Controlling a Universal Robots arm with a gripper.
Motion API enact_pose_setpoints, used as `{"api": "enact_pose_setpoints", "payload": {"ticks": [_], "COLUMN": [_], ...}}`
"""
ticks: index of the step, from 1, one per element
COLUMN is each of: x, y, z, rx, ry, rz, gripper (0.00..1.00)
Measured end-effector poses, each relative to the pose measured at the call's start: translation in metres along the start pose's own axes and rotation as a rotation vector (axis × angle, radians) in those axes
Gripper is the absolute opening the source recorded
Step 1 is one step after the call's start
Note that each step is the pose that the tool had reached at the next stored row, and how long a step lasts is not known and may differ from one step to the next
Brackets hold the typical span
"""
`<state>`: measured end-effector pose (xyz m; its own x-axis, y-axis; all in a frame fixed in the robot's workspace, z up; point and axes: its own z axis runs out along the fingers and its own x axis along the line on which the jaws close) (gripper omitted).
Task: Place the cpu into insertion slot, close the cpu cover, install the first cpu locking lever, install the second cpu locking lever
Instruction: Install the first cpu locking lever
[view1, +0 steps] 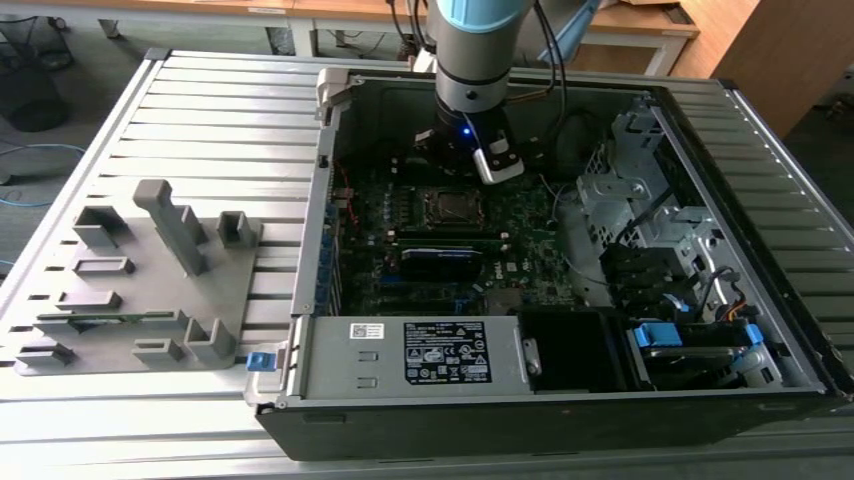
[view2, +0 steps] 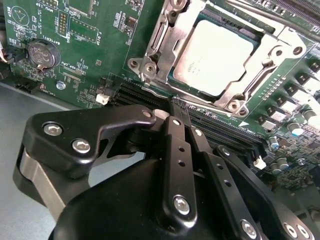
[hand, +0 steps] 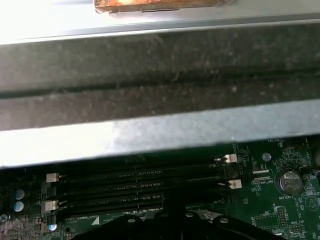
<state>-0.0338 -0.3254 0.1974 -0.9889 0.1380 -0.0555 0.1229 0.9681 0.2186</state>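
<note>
- Silver-grey and flat, the cpu (view2: 215, 57) sits in the insertion slot (view2: 145, 67). Its pale face shows through the square window of the cpu cover (view2: 272, 55).
- That silvery cover lies down around the chip's edges, level with the dark green circuit board (view2: 100, 30).
- A thin metal lever (view2: 272, 15) runs along one side of the cover. Whether it is hooked under its catch cannot be told.
- The gripper (view2: 176, 106) is black, and its two fingers (view2: 176, 150) are pressed together at the tips with nothing between them.
- In the second wrist view those tips hover just beside a corner of the cover, over the long black memory slots (view2: 220, 131), and seem clear of the metal.
- In the exterior view the arm (view1: 470, 50) comes down into the open computer case (view1: 561, 410). There the gripper (view1: 470, 168) hangs at about 12 o'clock from the socket, close above it.
- A dark card (view1: 441, 262) lies at 6 o'clock from the socket, with a labelled power supply box (view1: 427, 355) farther along the same line.
- Metal drive cages (view1: 627, 190) stand at 3 o'clock from the socket.
- A round coin battery (view2: 40, 54) sits on the board, well apart from the socket.
- In the first wrist view the grey case wall (hand: 150, 135) stands beyond the rows of memory slots.
- The case rests on a slatted metal table (view1: 214, 110), and a grey holder block (view1: 134, 280) with upright posts lies at 9 o'clock from the case.
</note>
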Motion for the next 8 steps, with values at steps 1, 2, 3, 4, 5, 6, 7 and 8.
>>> {"api": "enact_pose_setpoints", "payload": {"ticks": [1, 2, 3, 4, 5, 6, 7, 8], "x": [0.0001, 0.0002, 0.0002, 0.0003, 0.0004, 0.0004, 0.0004, 0.0004], "y": [0.0002, 0.0006, 0.0011, 0.0016, 0.0021, 0.0024, 0.0026, 0.0027], "z": [0.0002, 0.0003, 0.0005, 0.0006, 0.0008, 0.0008, 0.0009, 0.0009], "rx": [0.0000, 0.0003, 0.0004, 0.0006, 0.0005, 0.0005, 0.0006, 0.0006], "ry": [-0.0004, -0.0008, -0.0012, -0.0017, -0.0022, -0.0026, -0.0029, -0.0033], "rz": [0.002, 0.003, 0.005, 0.007, 0.010, 0.011, 0.012, 0.014], "gripper": [0.11, 0.11, 0.11, 0.11, 0.11, 0.11, 0.11, 0.11]}}
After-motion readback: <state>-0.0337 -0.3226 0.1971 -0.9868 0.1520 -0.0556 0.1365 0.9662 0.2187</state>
